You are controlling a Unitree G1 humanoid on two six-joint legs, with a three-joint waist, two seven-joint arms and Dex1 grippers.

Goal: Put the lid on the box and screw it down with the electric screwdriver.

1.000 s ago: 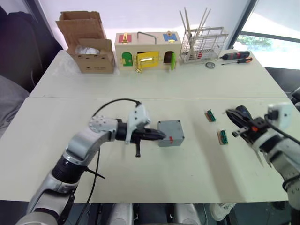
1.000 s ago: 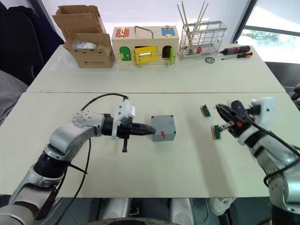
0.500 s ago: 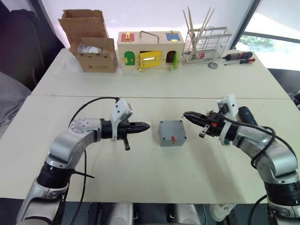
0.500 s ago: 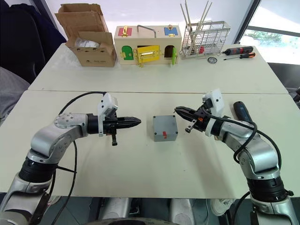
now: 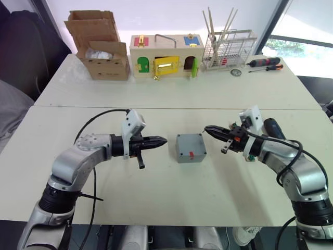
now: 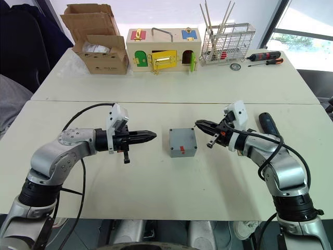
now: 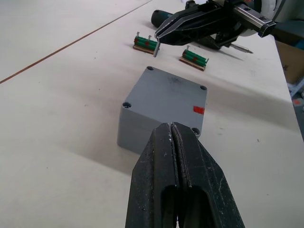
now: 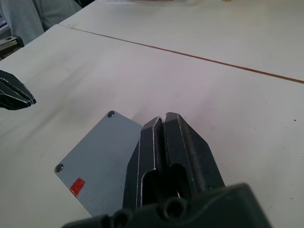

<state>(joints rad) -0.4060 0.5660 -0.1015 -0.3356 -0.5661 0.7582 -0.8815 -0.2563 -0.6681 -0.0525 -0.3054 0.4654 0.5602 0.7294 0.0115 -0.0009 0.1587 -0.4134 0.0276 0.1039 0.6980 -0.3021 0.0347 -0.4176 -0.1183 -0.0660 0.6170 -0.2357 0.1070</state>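
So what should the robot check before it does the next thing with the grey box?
1. Lid on the box: looks closed, a flat grey top with corner holes. Ok.
2. Screws in the corner holes: cannot tell.
3. Left claw free: shut, holding nothing, beside the box. Ok.
4. Right claw free: not ok, shut on a small screw.
5. Electric screwdriver in a claw: not ok, it lies on the table behind the right arm.
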